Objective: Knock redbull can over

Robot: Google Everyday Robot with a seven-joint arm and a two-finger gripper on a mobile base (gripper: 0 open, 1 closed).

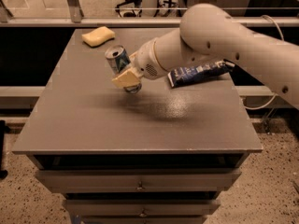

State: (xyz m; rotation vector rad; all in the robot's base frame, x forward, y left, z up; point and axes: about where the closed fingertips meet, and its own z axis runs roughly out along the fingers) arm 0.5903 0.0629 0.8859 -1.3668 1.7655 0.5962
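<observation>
The slim silver-and-blue redbull can [117,59] leans left of centre just above the grey surface [93,125], top tipped toward eleven o'clock, lower body clamped by the cream-tipped gripper [127,80] at its five o'clock

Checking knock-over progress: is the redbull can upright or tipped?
Tipped, not yet flat: the redbull can leans, top toward the sponge, clamped in the gripper over the table's far half.
</observation>
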